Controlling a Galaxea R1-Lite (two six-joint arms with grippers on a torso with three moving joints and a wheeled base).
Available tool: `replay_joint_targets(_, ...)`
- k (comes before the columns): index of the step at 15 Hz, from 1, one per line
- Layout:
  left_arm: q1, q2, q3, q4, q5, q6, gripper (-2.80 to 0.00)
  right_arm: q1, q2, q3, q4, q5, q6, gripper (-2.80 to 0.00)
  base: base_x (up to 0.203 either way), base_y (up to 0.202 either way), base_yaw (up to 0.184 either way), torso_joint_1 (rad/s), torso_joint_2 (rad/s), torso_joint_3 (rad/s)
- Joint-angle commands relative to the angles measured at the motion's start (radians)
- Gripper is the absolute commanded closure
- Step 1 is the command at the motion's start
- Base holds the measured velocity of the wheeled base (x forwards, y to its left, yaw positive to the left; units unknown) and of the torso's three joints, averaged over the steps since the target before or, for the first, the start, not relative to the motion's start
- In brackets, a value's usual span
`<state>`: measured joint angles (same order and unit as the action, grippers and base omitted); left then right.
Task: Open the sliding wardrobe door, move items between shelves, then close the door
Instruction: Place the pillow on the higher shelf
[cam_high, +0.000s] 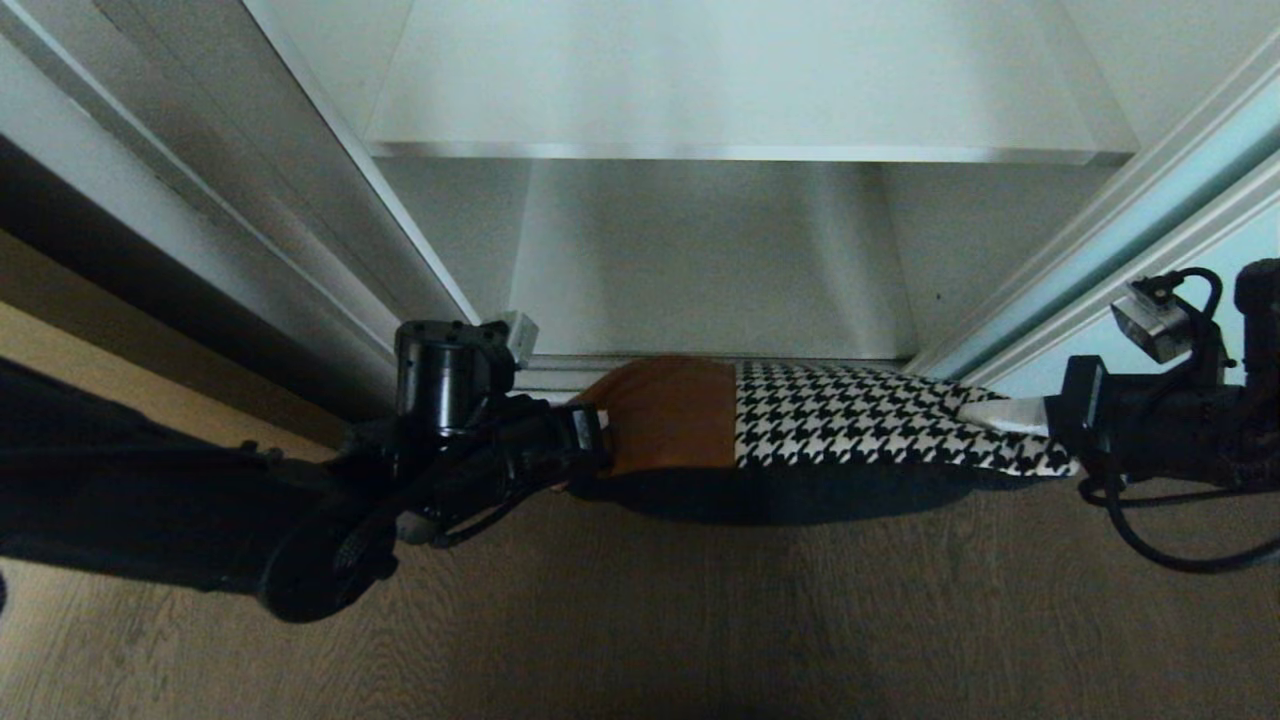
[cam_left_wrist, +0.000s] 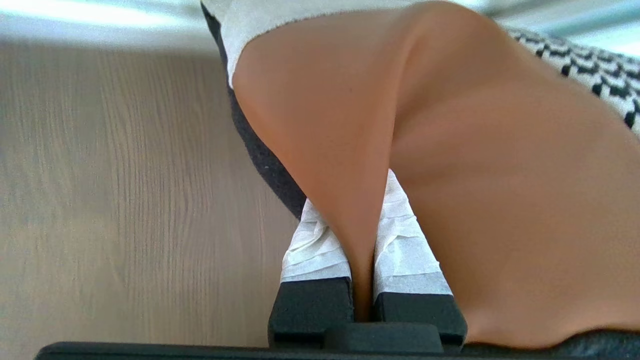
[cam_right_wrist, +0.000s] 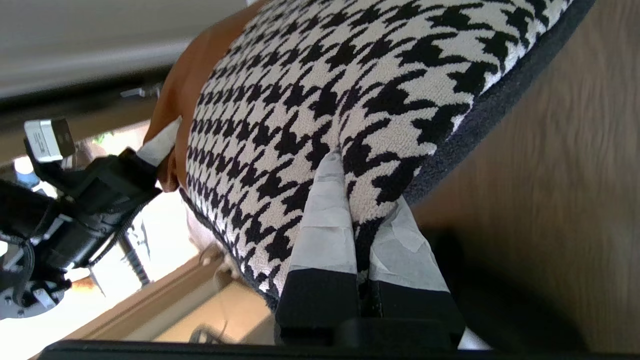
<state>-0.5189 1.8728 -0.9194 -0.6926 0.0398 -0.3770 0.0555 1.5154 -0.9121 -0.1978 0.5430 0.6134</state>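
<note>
1. Before the open wardrobe, over the wood-grain floor (cam_high: 700, 620), I hold the cushion (cam_high: 820, 415) level between my two arms, clear of the boards, its shadow on the floor below.
2. My left pincer (cam_left_wrist: 361, 250) is clamped tight on the rust-brown corner.
3. My right pincer (cam_right_wrist: 357, 220) is pinched shut on the houndstooth edge.
4. Beyond: the white upper shelf (cam_high: 740, 100) and, under it, the lower shelf (cam_high: 700, 290).
5. On my right, the pale aqua sliding door (cam_high: 1180, 210) in its silver frame.
</note>
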Motion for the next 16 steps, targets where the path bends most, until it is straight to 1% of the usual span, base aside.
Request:
replay_joint_targets(1, 0.022, 0.116, -0.084, -0.015, 0.001, -0.003, 0.00, -0.006, 0.144, -0.061, -0.029, 0.002, 0.003, 0.00, 0.000, 0.000, 0.000, 0.000, 0.00, 0.000)
replay_joint_targets(4, 0.067, 0.228, -0.267, -0.029, 0.004, -0.011, 0.00, -0.021, 0.287, -0.245, -0.065, -0.001, 0.004, 0.00, 0.000, 0.000, 0.000, 0.000, 0.00, 0.000)
replay_joint_targets(9, 0.121, 0.374, -0.588, -0.049, 0.004, -0.007, 0.00, -0.031, 0.465, -0.533, -0.075, 0.001, 0.003, 0.00, 0.000, 0.000, 0.000, 0.000, 0.00, 0.000)
replay_joint_targets(11, 0.144, 0.497, -0.724, -0.044, 0.003, 0.001, 0.00, -0.031, 0.602, -0.636, -0.095, -0.003, 0.003, 0.00, 0.000, 0.000, 0.000, 0.000, 0.00, 0.000)
replay_joint_targets(13, 0.159, 0.642, -0.854, -0.038, 0.002, 0.021, 0.00, -0.031, 0.749, -0.701, -0.146, -0.012, 0.001, 0.00, 0.000, 0.000, 0.000, 0.000, 0.00, 0.000)
replay_joint_targets(14, 0.164, 0.710, -0.939, -0.019, 0.002, 0.029, 0.00, -0.032, 0.818, -0.738, -0.161, -0.016, -0.005, 0.00, 0.000, 0.000, 0.000, 0.000, 0.00, 0.000)
replay_joint_targets(15, 0.172, 0.765, -0.993, 0.020, -0.004, 0.037, 0.00, -0.032, 0.885, -0.783, -0.166, -0.019, -0.017, 0.00, 0.000, 0.000, 0.000, 0.000, 0.00, 0.000)
replay_joint_targets(16, 0.181, 0.800, -1.012, 0.062, -0.025, 0.041, 0.00, -0.032, 0.943, -0.831, -0.158, -0.025, -0.031, 0.00, 0.000, 0.000, 0.000, 0.000, 0.00, 0.000)
